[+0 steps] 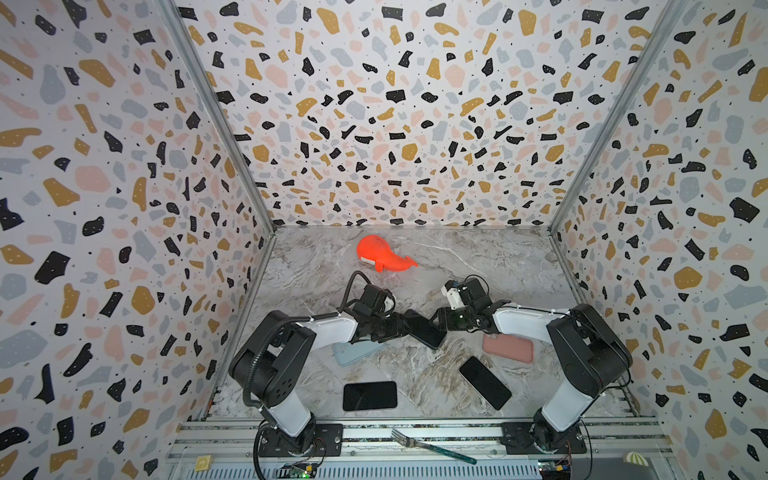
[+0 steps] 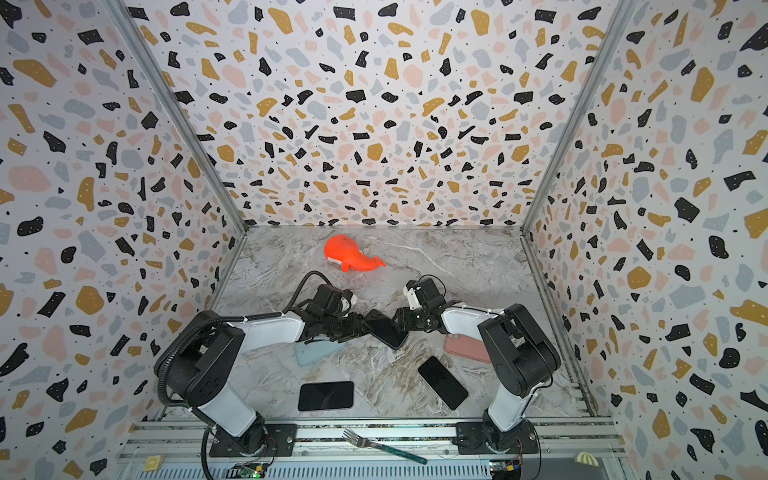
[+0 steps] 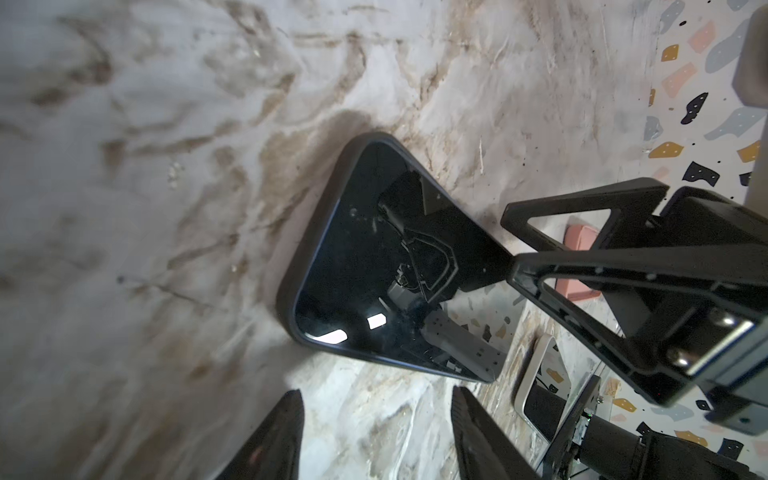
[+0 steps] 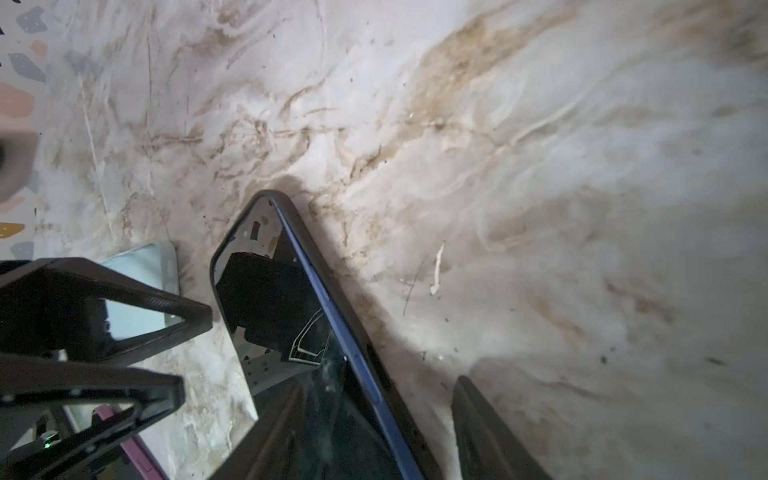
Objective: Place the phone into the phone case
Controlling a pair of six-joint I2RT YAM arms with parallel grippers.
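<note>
The left gripper's (image 3: 376, 390) jaws stand apart and hold nothing, their tips just short of one end of the phone (image 3: 365, 257). The right gripper's (image 4: 378, 380) jaws are also apart. They straddle the opposite end, with bare table (image 3: 166, 124) showing between one jaw and the rim. The phone lies screen up in a dark phone case (image 3: 315, 232) mid-table, between both arms. Its blue side shows above the rim along one long edge, so it may not be fully seated. The phone looks stiff, dense and slick-glassed, and the rim looks pliable. Grip it by the long edges or press at the corners, not mid-screen. A pale blue case (image 1: 353, 353) and a pink case (image 1: 509, 347) lie nearby.
</note>
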